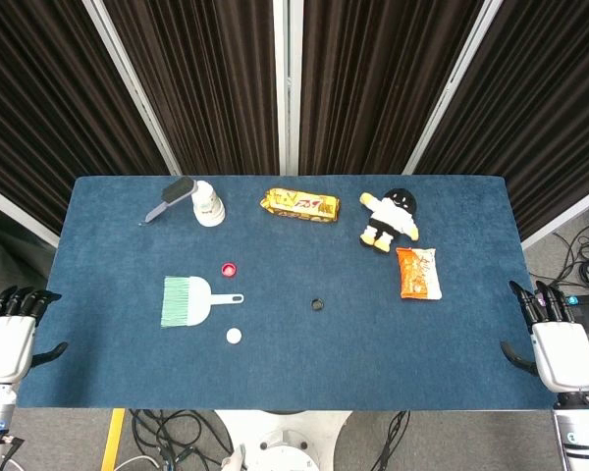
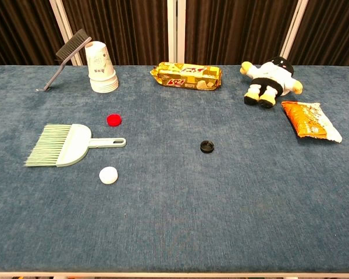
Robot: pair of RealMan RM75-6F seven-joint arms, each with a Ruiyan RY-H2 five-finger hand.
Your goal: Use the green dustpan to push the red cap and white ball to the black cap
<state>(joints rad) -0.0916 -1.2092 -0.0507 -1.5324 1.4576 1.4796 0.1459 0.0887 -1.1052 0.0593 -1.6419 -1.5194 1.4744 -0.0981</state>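
The pale green dustpan lies flat at the table's left, bristle edge to the left and handle to the right. The red cap sits just beyond its handle; the white ball lies on the near side of the handle. The black cap rests near the table's middle. In the head view my left hand hangs off the left table edge and my right hand off the right edge, both holding nothing with fingers apart. The chest view shows neither hand.
At the back stand stacked paper cups with a grey brush leaning on them, a yellow snack packet, a plush doll and an orange snack bag.
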